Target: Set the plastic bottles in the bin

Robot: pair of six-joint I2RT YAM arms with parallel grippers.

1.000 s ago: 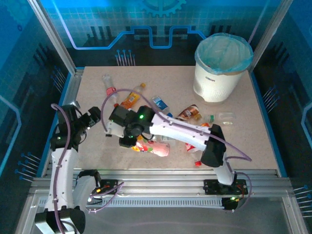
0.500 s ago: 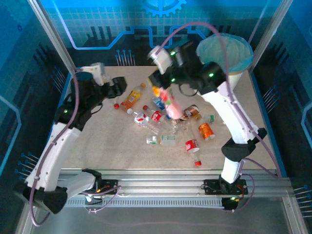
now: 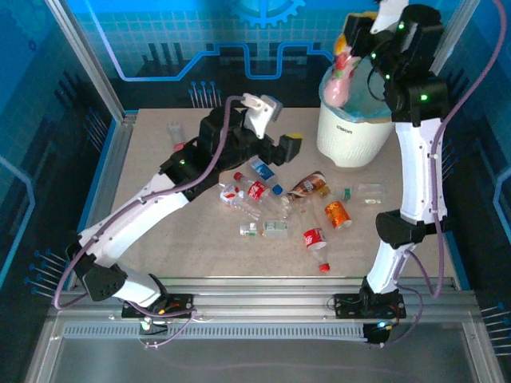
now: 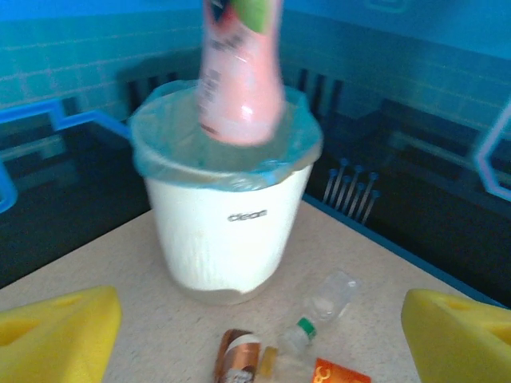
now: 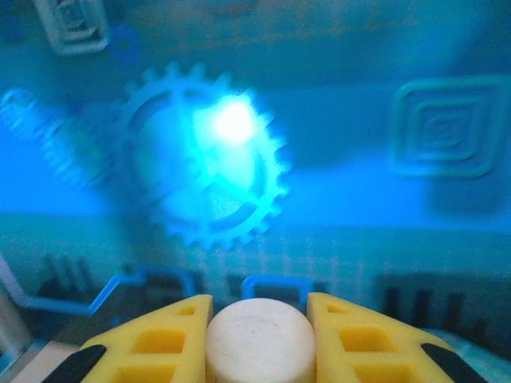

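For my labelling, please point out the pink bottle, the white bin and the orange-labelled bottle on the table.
pink bottle (image 4: 239, 88): left wrist view, on its pink body.
white bin (image 3: 351, 140): top external view, on its front wall.
orange-labelled bottle (image 3: 338, 214): top external view, on its label.

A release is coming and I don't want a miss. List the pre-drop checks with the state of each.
1. Position: pink bottle hangs over the mouth of the bin in the left wrist view: ok. The top view puts it close to the left rim.
2. Grip: right tool is shut on the bottle's cap: ok.
3. Bin upright, liner folded over its rim: ok.
4. Path: left tool is open and stops short of the bin: ok.
5. Bottle's fall line inside the rim: cannot tell.
6. Job finished: not ok. Many loose bottles lie on the table.
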